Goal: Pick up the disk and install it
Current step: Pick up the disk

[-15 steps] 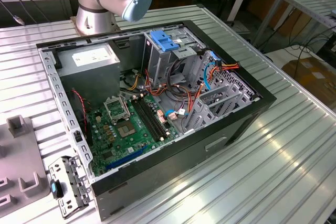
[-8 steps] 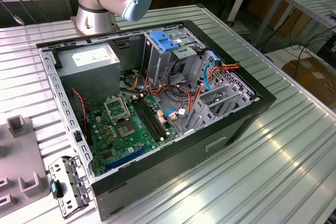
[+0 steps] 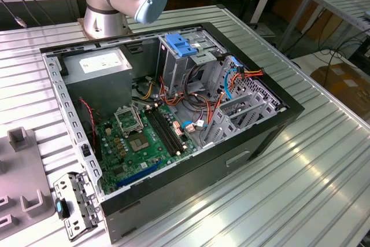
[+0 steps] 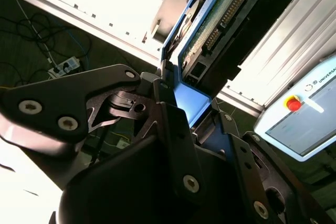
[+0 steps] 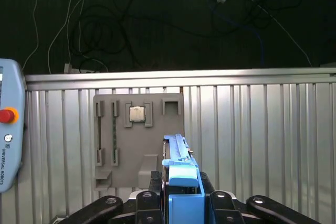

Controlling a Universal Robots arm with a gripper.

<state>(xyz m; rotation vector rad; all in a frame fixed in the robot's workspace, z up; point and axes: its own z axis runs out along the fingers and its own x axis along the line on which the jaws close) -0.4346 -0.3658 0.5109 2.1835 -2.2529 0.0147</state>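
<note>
Clamped shut on the disk (image 5: 180,156), end effector (image 5: 182,195) gripping it by the blue carrier bracket (image 5: 185,205). Held edge-on in the first wrist view, up off the ribbed tabletop (image 5: 252,129), in front of a grey fixture plate (image 5: 107,135) with a processor chip (image 5: 137,114) seated in it. Turned underside-out in the second wrist view, green circuit board (image 4: 218,22) and connector row on show.

Could well twist or slip in the grip: seems caught near one end and on plastic, with most of the length hanging out beyond the fingers. Could snag on the loose orange and red cables (image 3: 173,98) lying beside the drive cage (image 3: 173,70). Could jam at the bay mouth if brought in skewed, or foul the blue latch (image 3: 180,45). If dropped inside the open computer case (image 3: 243,143), likely to land on the motherboard (image 3: 144,137).

Lettering along the teach pendant (image 4: 304,119) near its red stop button (image 4: 294,104), left unread here. White sticker on the power supply (image 3: 98,65), print too small to make out.
</note>
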